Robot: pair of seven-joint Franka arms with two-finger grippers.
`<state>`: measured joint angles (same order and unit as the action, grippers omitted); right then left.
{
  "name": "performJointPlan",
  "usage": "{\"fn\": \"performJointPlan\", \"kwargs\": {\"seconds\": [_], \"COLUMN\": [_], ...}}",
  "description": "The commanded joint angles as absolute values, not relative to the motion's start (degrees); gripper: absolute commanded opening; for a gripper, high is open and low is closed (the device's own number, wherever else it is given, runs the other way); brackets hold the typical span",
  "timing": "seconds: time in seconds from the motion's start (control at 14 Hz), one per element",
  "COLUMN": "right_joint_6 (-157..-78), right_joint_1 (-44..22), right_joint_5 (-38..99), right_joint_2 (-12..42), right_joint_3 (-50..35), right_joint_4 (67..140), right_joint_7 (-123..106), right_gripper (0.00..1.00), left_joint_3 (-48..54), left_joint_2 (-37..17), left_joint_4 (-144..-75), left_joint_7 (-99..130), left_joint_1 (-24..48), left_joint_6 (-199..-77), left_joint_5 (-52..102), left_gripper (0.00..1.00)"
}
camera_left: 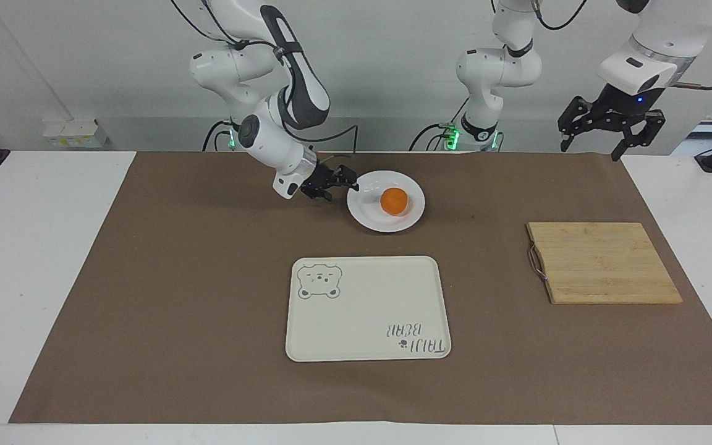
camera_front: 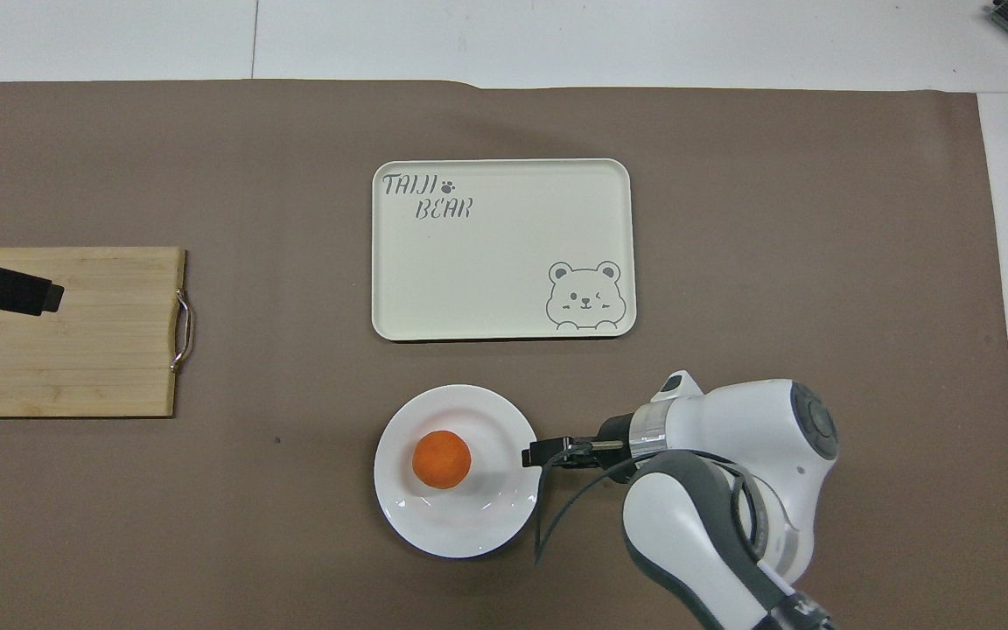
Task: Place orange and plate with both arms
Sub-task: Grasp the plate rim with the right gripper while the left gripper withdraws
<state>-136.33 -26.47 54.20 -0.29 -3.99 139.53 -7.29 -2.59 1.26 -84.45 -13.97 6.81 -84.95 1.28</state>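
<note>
The orange [camera_left: 394,201] [camera_front: 441,459] lies in the middle of the white plate [camera_left: 365,212] [camera_front: 469,527], which rests on the brown mat near the robots. My right gripper [camera_left: 339,185] [camera_front: 535,453] is low at the plate's rim on the right arm's side, open and holding nothing; whether it touches the rim I cannot tell. My left gripper [camera_left: 607,137] [camera_front: 12,290] hangs open and empty high in the air, over the wooden cutting board in the overhead view.
A cream tray with a bear drawing [camera_left: 368,309] [camera_front: 504,254] lies farther from the robots than the plate. A wooden cutting board with a metal handle [camera_left: 603,262] [camera_front: 66,350] lies toward the left arm's end of the table.
</note>
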Motion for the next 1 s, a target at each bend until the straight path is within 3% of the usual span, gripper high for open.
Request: {"fn": "performJointPlan", "kwargs": {"seconds": [0.0, 0.21, 0.36, 0.43, 0.93], "right_joint_6": [-140.1, -142.8, -143.8, -144.1, -143.4], "right_joint_1": [-28.8, -31.3, -33.0, -33.0, -32.5], "right_joint_5": [57.2, 61.6, 65.6, 67.3, 75.5], "right_joint_2": [2.4, 4.0, 5.0, 5.1, 5.4], "right_joint_3": [-3.8, -3.8, -3.8, -3.8, -3.7], "right_joint_4": [139.6, 139.6, 139.5, 139.5, 138.6], "right_joint_7": [-6.6, -6.7, -6.9, -6.8, -13.3], "right_gripper": [0.96, 0.7, 0.28, 0.0, 0.0], "left_joint_3": [-1.9, -2.1, -2.0, -2.0, -2.1], "left_joint_2": [2.7, 4.0, 4.0, 4.0, 4.0], "left_joint_4": [-84.7, -86.4, -86.2, -86.2, -86.2], "left_joint_7": [-15.7, -15.4, -15.4, -15.5, -15.5], "left_joint_1": [4.9, 4.8, 5.0, 5.0, 4.8], "left_joint_6": [-81.9, -81.2, -81.8, -81.8, -81.7], "left_joint_5": [0.7, 0.7, 0.7, 0.7, 0.7], "left_gripper": [1.0, 1.0, 1.0, 1.0, 1.0]}}
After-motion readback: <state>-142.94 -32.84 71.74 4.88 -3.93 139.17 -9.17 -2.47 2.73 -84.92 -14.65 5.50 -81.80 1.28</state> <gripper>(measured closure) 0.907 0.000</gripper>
